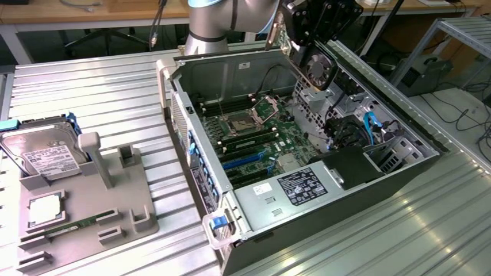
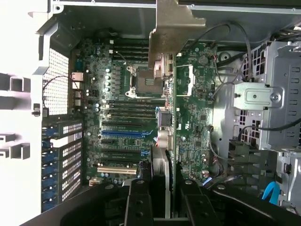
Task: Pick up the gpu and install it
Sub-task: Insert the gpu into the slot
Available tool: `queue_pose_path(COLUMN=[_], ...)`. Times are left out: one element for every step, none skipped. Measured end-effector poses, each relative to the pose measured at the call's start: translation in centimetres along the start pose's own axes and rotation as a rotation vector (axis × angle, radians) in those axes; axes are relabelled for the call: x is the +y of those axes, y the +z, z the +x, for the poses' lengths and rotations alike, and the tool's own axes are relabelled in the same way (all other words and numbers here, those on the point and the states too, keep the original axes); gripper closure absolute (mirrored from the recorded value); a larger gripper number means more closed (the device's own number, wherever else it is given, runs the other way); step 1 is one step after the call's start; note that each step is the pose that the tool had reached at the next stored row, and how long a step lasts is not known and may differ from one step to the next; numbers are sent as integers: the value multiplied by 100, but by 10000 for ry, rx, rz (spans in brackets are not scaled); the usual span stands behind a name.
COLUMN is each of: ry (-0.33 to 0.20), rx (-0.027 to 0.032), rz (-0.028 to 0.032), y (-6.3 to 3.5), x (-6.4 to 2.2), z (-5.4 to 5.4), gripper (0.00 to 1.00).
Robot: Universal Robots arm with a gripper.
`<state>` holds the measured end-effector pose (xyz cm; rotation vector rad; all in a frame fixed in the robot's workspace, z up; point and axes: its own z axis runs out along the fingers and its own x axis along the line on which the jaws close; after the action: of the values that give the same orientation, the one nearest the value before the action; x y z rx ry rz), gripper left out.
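My gripper hangs above the far end of the open computer case, shut on the gpu. The card is held on edge, its black cooler fan facing the exterior camera and a strip of green board along its other side. From the wrist, the gpu appears edge-on between my black fingers, and its silver end bracket points away from the camera. Below it lies the motherboard with a blue expansion slot. The card is above the board and touches nothing.
A grey fixture tray on the exterior view's left holds a silver hard drive, a processor chip and a narrow green memory stick. Inside the case are drive cages, cables and a black power supply cover.
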<state>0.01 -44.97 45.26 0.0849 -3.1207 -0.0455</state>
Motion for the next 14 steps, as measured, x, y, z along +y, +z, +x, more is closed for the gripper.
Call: queue_pose_path(ry=[-96, -231, -370, -512, -659, -780, -912, -1033, -1162, -1275, -1384, -1498, -1611, -1780], rx=[3, 7, 11, 15, 19, 23, 27, 31, 34, 38, 41, 45, 48, 53], rz=[1, 4, 6, 10, 12, 14, 17, 19, 22, 24, 26, 28, 30, 33], y=[0, 0, 0, 0, 0, 0, 0, 0, 0, 0, 0, 0, 0, 0], x=[0, 0, 0, 0, 0, 0, 0, 0, 0, 0, 0, 0, 0, 0], z=[0, 0, 0, 0, 0, 0, 0, 0, 0, 0, 0, 0, 0, 0], gripper=[72, 72, 72, 72, 72, 72, 72, 72, 72, 72, 72, 72, 72, 72])
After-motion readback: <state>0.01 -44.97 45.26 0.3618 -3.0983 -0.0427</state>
